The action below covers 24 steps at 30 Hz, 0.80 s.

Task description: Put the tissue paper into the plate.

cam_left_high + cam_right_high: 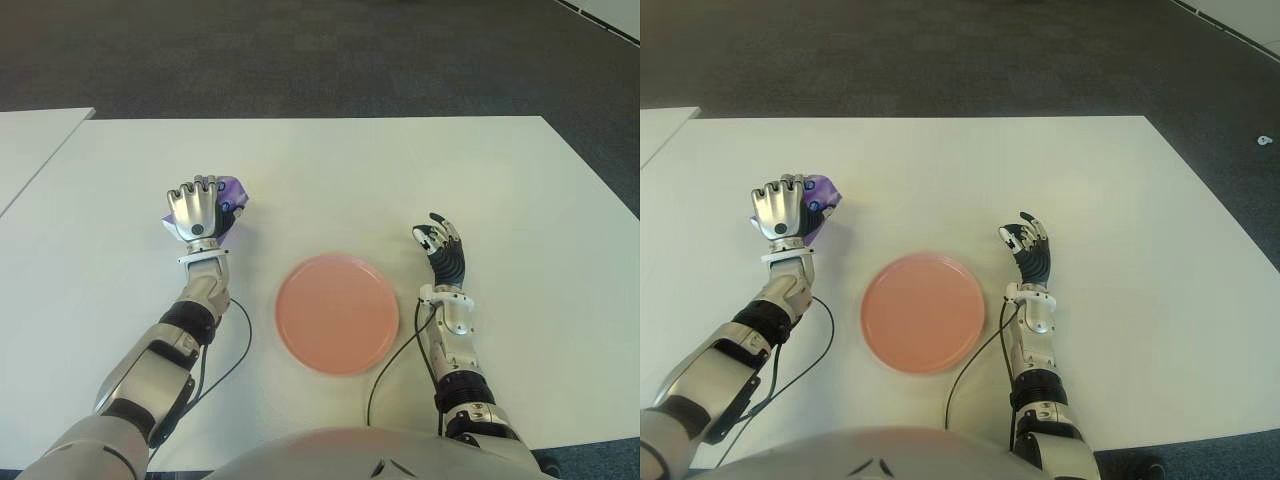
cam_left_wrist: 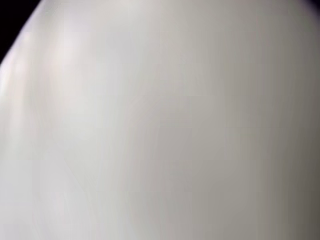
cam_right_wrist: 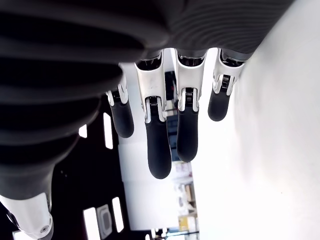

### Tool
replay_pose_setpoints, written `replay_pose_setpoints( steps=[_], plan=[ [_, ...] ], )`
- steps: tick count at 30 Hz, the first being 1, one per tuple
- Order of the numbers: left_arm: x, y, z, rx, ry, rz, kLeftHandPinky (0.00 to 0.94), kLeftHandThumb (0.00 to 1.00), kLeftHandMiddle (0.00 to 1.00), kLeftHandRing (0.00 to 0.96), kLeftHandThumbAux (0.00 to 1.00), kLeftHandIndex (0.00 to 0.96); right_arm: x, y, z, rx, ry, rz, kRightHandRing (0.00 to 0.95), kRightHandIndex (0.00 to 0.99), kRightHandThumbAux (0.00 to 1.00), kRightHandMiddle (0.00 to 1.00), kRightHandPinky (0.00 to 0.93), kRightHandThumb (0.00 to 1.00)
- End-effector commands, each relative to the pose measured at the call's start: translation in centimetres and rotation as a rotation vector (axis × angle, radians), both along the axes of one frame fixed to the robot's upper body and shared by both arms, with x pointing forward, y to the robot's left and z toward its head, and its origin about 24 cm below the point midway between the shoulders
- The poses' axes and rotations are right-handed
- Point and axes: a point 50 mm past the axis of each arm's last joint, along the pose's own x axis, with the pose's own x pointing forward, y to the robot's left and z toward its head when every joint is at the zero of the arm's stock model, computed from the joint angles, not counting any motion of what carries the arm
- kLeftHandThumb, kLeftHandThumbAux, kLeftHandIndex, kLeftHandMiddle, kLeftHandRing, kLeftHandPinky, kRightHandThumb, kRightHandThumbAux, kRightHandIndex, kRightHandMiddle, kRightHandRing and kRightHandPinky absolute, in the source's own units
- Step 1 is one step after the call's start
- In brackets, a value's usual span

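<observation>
A purple tissue paper (image 1: 232,192) shows from under the curled fingers of my left hand (image 1: 199,209), which sits on the white table to the left of the plate. The fingers are closed over the tissue, and most of it is hidden beneath them. The pink round plate (image 1: 337,313) lies flat in the middle near my body, with nothing in it. My right hand (image 1: 442,249) shows to the right of the plate, fingers relaxed and holding nothing. The left wrist view shows only a pale blur.
The white table (image 1: 400,170) stretches wide behind and to both sides of the plate. A second white table (image 1: 30,140) adjoins at the far left. Dark carpet (image 1: 300,50) lies beyond the far edge. Black cables (image 1: 225,365) run along both forearms.
</observation>
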Motion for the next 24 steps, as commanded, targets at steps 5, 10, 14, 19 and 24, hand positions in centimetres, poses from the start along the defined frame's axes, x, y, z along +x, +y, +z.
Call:
replay_pose_setpoints(
  steps=[5,10,14,19,24],
  plan=[
    [0.2,-0.4,1.7,0.046,-0.001,-0.018,0.853,0.854,0.496,0.809,0.653,0.448,-1.1,-0.1,-1.8,-0.001,0.104,-0.014,0.334,0.214,0.645,0.471,0.194,0.953],
    [0.5,-1.2,3.4,0.059,-0.027,-0.041,0.851,0.854,0.493,0.807,0.653,0.449,-1.0,-0.3,-2.1,-0.002,0.137,-0.002,0.329,0.208,0.646,0.470,0.177,0.951],
    [0.7,-2.0,4.5,0.064,-0.044,-0.069,0.841,0.862,0.588,0.797,0.650,0.450,-1.1,-0.2,-2.3,-0.005,0.146,0.000,0.327,0.205,0.645,0.470,0.173,0.950],
    [0.6,-3.0,5.4,0.043,-0.066,-0.116,0.840,0.858,0.555,0.789,0.654,0.428,-1.1,-0.1,-2.4,-0.013,0.153,0.001,0.329,0.203,0.644,0.471,0.183,0.950],
    [-0.1,-4.8,6.1,0.010,-0.065,-0.168,0.843,0.856,0.536,0.805,0.658,0.416,-1.1,-0.2,-2.6,-0.013,0.163,0.002,0.328,0.201,0.644,0.472,0.184,0.950]
  ],
)
